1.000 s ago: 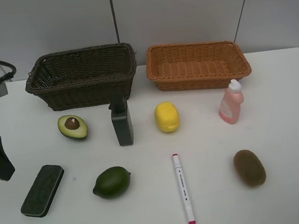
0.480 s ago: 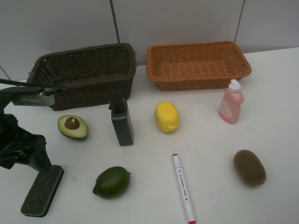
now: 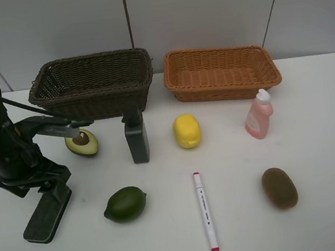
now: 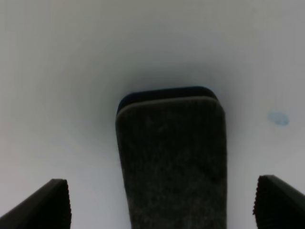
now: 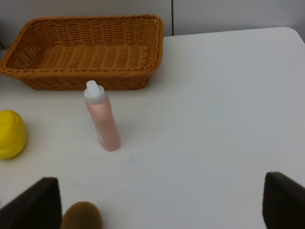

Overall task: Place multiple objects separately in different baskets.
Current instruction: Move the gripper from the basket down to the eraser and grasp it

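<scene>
My left gripper [image 3: 55,190] is open, low over the far end of the dark felt eraser [image 3: 43,218]; in the left wrist view its fingertips [image 4: 52,205] stand on either side of the eraser [image 4: 171,157]. My right gripper [image 5: 159,202] is open and empty; it does not show in the high view. On the table lie the halved avocado [image 3: 81,142], dark green bottle [image 3: 136,136], lemon [image 3: 187,131], pink bottle [image 3: 258,114], lime [image 3: 125,204], white marker [image 3: 205,211] and kiwi [image 3: 279,188]. The dark brown basket [image 3: 93,105] and the orange-tan basket [image 3: 223,89] stand at the back, both empty.
The left arm partly covers the avocado's left side. The right wrist view shows the pink bottle [image 5: 102,117], lemon [image 5: 10,133], kiwi [image 5: 82,215] and orange-tan basket [image 5: 81,83]. A grey wall rises behind the baskets.
The left arm has swung in from the left edge and come down over the eraser's far end. No object has moved.
</scene>
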Controlling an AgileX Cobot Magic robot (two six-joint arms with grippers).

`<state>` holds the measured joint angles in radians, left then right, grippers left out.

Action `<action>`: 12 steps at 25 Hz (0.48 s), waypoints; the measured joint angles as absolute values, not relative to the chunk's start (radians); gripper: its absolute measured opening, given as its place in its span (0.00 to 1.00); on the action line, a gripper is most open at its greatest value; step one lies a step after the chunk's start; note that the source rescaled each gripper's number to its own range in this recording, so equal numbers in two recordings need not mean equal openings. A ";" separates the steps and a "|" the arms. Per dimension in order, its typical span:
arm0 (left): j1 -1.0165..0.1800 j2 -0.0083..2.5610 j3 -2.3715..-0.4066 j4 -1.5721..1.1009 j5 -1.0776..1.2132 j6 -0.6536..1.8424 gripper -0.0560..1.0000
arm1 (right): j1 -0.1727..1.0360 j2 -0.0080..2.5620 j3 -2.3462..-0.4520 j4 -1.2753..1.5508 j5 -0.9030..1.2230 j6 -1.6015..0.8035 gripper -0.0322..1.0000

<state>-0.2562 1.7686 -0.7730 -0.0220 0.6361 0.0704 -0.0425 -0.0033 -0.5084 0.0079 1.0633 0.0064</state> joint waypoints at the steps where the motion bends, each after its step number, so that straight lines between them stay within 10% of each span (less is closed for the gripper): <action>1: -0.256 1.782 -0.774 -0.021 0.632 0.069 1.00 | -0.043 -0.003 -0.508 0.008 1.063 0.006 1.00; 12: -0.256 1.883 -0.775 -0.017 0.559 0.048 0.95 | -0.043 -0.003 -0.508 0.008 1.063 0.006 1.00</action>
<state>-0.2562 1.8832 -0.7749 -0.0169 0.5594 0.0476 -0.0425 -0.0033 -0.5084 0.0079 1.0633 0.0064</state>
